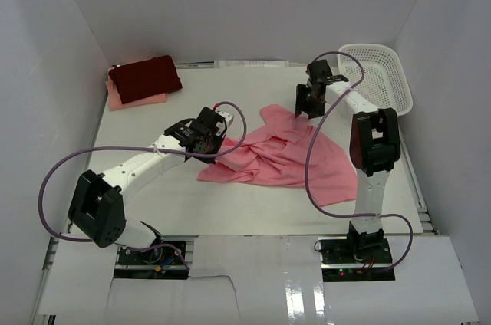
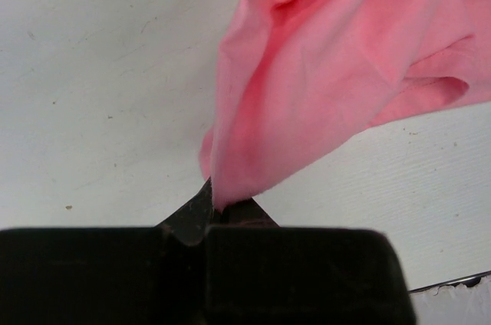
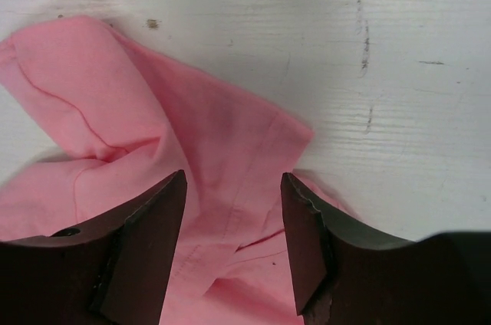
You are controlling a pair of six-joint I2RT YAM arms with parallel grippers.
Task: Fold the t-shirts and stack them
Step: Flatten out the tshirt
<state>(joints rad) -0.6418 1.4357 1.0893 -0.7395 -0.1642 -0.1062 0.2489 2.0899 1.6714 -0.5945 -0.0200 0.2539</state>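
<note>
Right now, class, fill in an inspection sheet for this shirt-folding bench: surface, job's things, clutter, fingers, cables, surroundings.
Surface: white table, lightly scuffed, nothing spilled.
Job's things: pink shirt crumpled and unfolded mid-table; dark red shirt folded on top of a pale pink shirt at the far left corner.
Clutter: white basket at the far right corner; no contents seen.
Fingers: left fingers shut on the pink shirt's edge; right fingers open over its far edge, holding nothing.
Cables: purple left cable loops beside its arm; purple right cable crosses the pink shirt in the top view.
Surroundings: white walls on three sides; nothing else seen.
</note>
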